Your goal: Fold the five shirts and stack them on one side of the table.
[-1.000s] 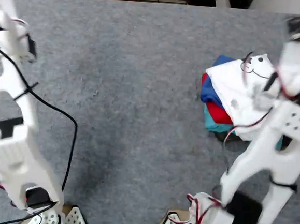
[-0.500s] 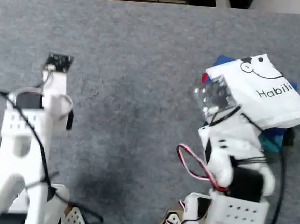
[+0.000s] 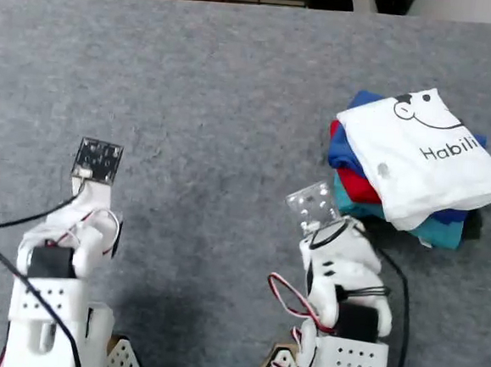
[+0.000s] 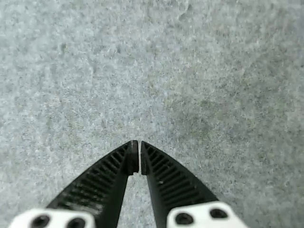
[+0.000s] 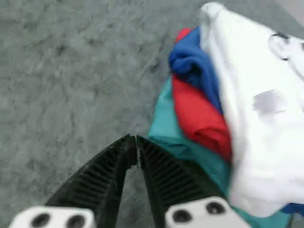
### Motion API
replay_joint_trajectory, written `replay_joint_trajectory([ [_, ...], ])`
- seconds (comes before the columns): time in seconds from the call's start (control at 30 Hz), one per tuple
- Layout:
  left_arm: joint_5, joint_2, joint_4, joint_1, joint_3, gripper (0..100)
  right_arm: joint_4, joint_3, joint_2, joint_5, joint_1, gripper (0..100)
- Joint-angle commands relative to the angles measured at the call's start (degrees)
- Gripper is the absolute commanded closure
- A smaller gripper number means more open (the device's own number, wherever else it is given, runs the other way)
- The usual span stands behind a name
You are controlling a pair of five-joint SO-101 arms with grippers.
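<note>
- The left gripper [image 4: 137, 153] hangs over the bare grey table [image 4: 213, 71]. Its two black fingers are pressed together with nothing between them.
- The right gripper [image 5: 136, 145] is pressed together too and holds nothing (its tips are just beside the teal shirt [image 5: 162, 129]).
- Farther back, on the right side of the table, sits the pile of folded shirts [image 3: 404, 170].
- The white shirt [image 3: 426, 159] lies on top, over the blue shirt [image 3: 343, 153], the red shirt [image 3: 356, 185] and the teal shirt.
</note>
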Motion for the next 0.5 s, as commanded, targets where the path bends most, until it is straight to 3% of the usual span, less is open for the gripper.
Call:
replay_joint_trajectory([
  [0.0, -0.26, -6.46, -0.88, 0.62, 3.25, 97, 3.25, 3.74, -4.62, -1.49, -1.1, 98.9],
  [0.13, -0.35, -12.44, -0.79, 0.53, 7.82, 97, 8.7, 3.3, -9.27, -6.68, -1.01, 98.7],
  [0.47, -0.35, -28.0, -0.97, -1.49, 18.99, 97, 18.2, 3.21, -11.56, -7.38, -1.01, 98.9],
])
